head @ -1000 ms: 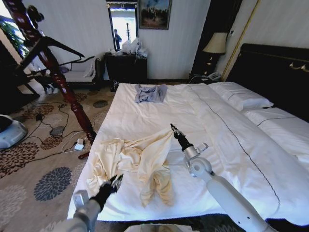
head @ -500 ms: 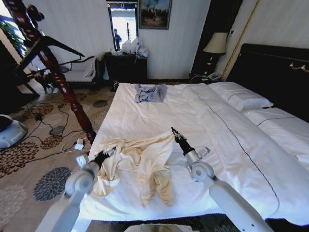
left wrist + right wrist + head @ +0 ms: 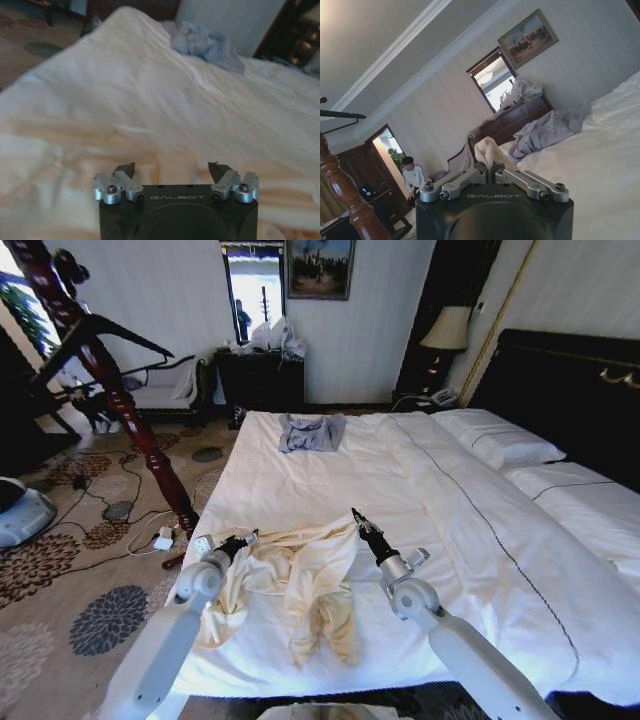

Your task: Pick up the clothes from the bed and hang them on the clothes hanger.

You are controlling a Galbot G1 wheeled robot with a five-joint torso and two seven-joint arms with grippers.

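Cream clothes (image 3: 300,580) crumpled near the foot of the white bed (image 3: 470,530), long axis running across between both arms. Right gripper (image 3: 356,519) pinched shut on a raised fold at one end. Left gripper (image 3: 240,540) at the opposite end, jaws wide open and empty, just above the fabric.

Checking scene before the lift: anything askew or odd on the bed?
The clothes lie crumpled near the bed edge, one fold pinched in the right tool. Left tool is open over them.
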